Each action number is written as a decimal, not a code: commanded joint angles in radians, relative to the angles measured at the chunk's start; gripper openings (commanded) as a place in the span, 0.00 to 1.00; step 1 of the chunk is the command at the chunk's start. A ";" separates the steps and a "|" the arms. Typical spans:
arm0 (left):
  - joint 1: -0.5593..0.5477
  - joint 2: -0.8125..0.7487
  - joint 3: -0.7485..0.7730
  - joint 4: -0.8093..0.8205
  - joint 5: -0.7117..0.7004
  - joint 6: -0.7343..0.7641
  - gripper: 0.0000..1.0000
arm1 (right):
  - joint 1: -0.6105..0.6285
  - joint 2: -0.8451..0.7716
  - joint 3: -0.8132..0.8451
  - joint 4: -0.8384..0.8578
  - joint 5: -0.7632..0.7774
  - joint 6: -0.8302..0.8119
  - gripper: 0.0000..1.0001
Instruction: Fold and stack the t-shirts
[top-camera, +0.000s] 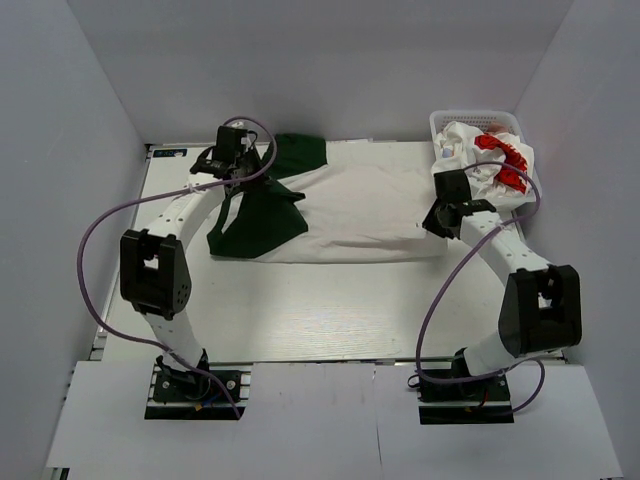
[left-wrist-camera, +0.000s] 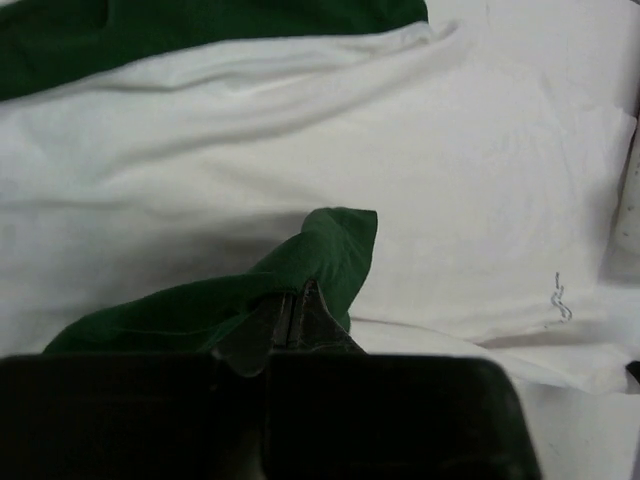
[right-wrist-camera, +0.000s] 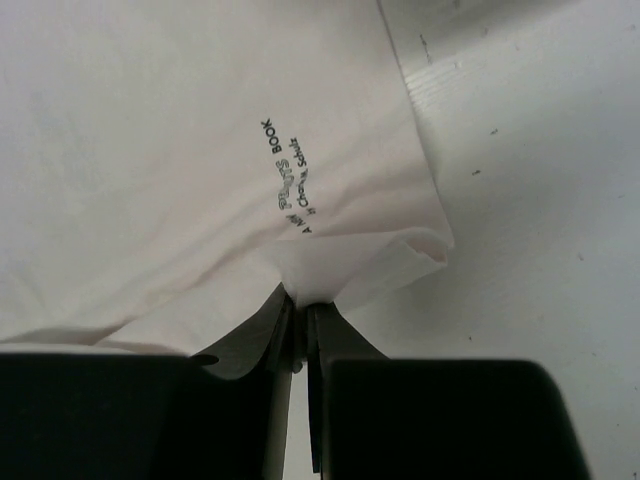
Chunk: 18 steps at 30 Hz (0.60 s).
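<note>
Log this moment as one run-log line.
left claw: shut on green sleeve | right claw: shut on white-green t-shirt corner | shirt: spread on table | printed t-shirt: in basket

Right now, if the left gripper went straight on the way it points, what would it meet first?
The dark green sleeve pinched in the left gripper; past that fold, probably the shirt's white body.

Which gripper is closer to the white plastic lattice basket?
Right. The right gripper pinches the large white t-shirt's hem beside the white lattice basket; the left gripper holds its dark green sleeve across the table.
</note>
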 joint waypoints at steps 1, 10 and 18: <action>0.010 0.025 0.052 0.114 -0.017 0.081 0.00 | -0.022 0.044 0.079 0.014 0.032 -0.007 0.00; 0.050 0.276 0.265 0.125 -0.106 0.086 0.99 | -0.037 0.219 0.231 -0.048 0.096 -0.010 0.60; 0.059 0.206 0.211 0.053 -0.131 0.052 1.00 | 0.002 0.098 0.098 0.016 -0.077 -0.090 0.90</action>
